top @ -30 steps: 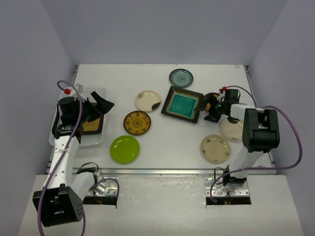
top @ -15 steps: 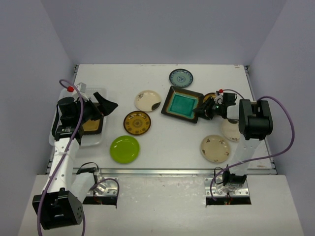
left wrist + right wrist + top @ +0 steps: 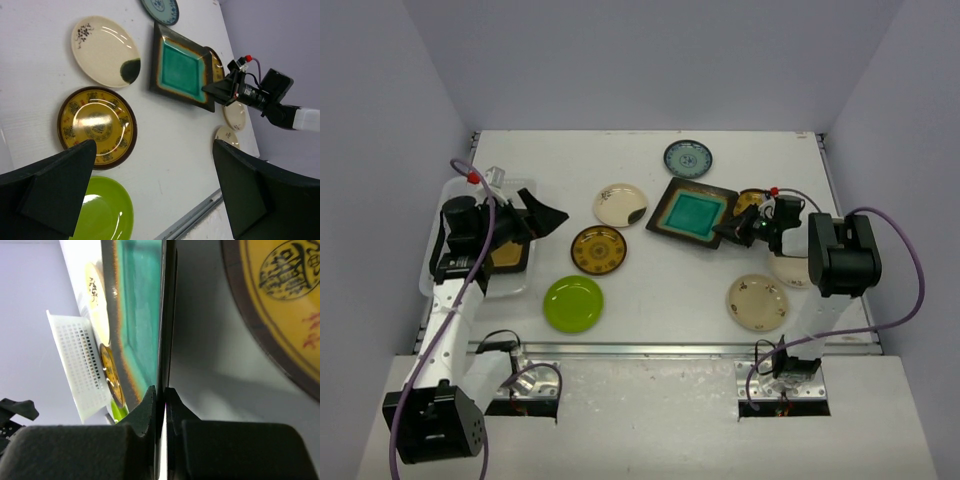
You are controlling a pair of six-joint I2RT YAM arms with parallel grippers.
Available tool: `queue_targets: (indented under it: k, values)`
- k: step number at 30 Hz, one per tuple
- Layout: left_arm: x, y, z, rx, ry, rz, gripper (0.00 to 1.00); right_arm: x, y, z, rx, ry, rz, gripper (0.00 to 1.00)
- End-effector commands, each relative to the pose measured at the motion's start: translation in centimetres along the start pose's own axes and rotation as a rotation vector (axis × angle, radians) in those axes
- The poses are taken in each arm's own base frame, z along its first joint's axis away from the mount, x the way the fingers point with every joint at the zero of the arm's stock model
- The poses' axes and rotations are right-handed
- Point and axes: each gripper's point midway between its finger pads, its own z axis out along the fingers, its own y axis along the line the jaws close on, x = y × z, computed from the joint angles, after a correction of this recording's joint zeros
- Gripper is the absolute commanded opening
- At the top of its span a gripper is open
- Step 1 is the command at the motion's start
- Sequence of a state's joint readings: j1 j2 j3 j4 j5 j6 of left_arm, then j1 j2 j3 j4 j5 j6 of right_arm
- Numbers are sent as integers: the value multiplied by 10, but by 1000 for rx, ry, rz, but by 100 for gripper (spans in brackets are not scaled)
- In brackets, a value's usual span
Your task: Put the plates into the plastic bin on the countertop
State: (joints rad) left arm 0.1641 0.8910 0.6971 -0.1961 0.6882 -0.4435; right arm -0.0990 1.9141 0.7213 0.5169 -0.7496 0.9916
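Your right tool (image 3: 735, 232) clamped on a corner of the teal plate (image 3: 692, 212), plate right of centre of the tabletop (image 3: 660, 290), well apart from the bin (image 3: 510, 283), your left tool (image 3: 545, 212) spread wide beside the bin.

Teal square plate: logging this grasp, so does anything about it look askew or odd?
Yes. The teal plate sits turned against the countertop's edges, and its edge by the right arm hides part of a brown-yellow plate. The right pincer is shut on that edge.

The bin (image 3: 427, 270) sat at the left edge of the desk (image 3: 650, 300), apparently holding one square plate (image 3: 510, 256); the other square plate (image 3: 692, 212) lay centre-right among round plates (image 3: 598, 249).
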Motion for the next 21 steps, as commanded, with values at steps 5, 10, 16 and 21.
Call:
queue_targets:
  k: [5,10,16,21]
  values:
    - [-11,-45,4,219,11,0,100,6,120,-48,-307,14,-222,0]
    - [-14,-69,21,331,23,-53,100,54,152,-59,-365,107,-277,0]
    - [8,-103,55,407,124,-35,100,108,192,-66,-463,237,-351,0]
    - [16,-93,66,337,136,-36,90,127,214,-80,-501,266,-421,0]
